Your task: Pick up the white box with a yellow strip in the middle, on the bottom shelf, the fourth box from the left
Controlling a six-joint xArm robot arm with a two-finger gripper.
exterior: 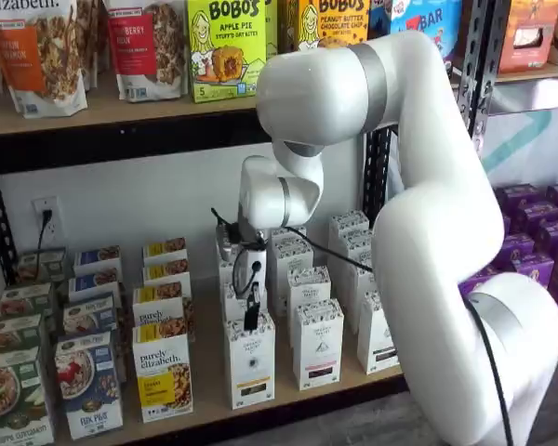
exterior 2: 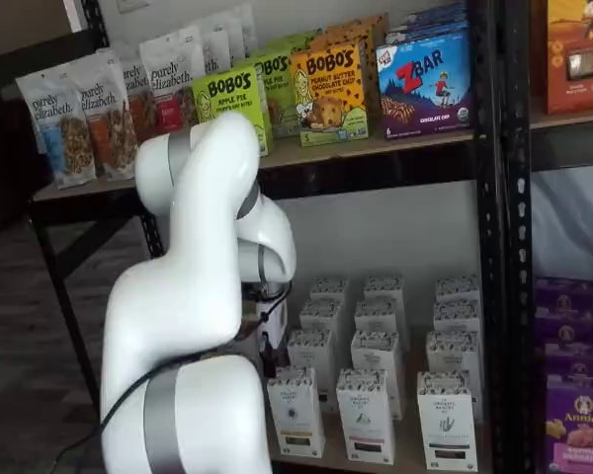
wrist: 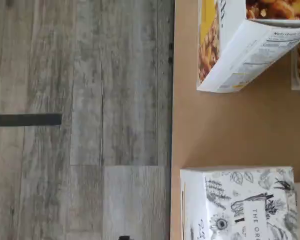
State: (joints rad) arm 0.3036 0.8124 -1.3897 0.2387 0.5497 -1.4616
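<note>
The white box with a yellow strip [exterior: 251, 370] stands upright at the front of its column on the bottom shelf, and also shows in a shelf view [exterior 2: 296, 410]. My gripper [exterior: 251, 321] hangs in front of the box's top, its black fingers seen side-on just above or at the top edge, so no gap shows. In a shelf view the gripper [exterior 2: 275, 336] is mostly in view beside the arm. The wrist view shows a white box top with black plant drawings [wrist: 240, 202] on the brown shelf board [wrist: 215, 130].
A white and yellow purely elizabeth box [exterior: 162, 372] stands to the left, and also shows in the wrist view [wrist: 235, 45]. More white boxes [exterior: 316, 342] stand to the right and behind. The grey wood floor [wrist: 80, 120] lies beyond the shelf edge.
</note>
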